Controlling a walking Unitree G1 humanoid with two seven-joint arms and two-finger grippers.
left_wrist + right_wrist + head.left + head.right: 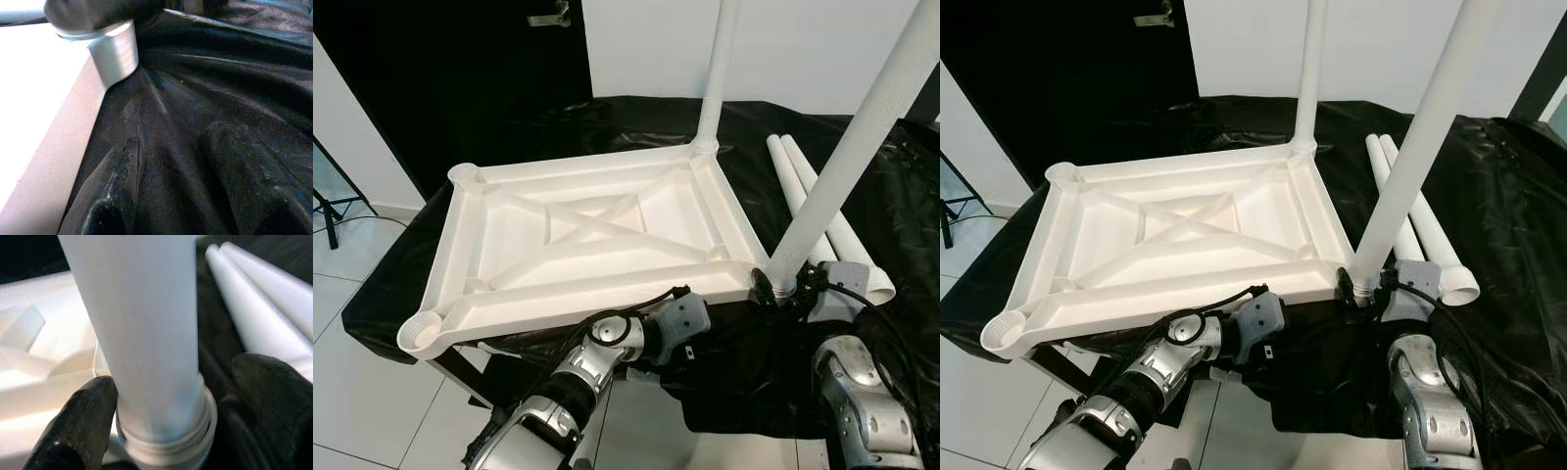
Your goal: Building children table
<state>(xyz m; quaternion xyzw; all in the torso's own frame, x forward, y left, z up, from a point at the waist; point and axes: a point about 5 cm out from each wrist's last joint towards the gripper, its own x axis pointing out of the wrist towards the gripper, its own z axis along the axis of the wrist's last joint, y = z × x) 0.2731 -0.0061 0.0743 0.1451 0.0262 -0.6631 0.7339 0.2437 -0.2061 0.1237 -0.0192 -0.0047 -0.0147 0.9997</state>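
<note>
A white plastic table top point(578, 284) lies upside down on a black-draped surface. One white leg point(717, 69) stands in its far right corner, another leg point(842, 157) in its near right corner. Both left corner sockets point(426, 331) hold nothing. Two loose legs point(803, 181) lie side by side to the right. My right gripper point(178, 384) is open around the base of the near right leg; one finger point(93, 401) touches it and the other stands apart. Open and holding nothing, my left gripper point(173, 137) sits low over the black cloth beside the top's front edge point(54, 147).
The black cloth point(901, 196) hangs over the support's edges. White tiled floor point(352, 392) lies to the left and in front. A dark doorway point(460, 59) is behind, and a black stand's foot point(328, 211) shows at the far left.
</note>
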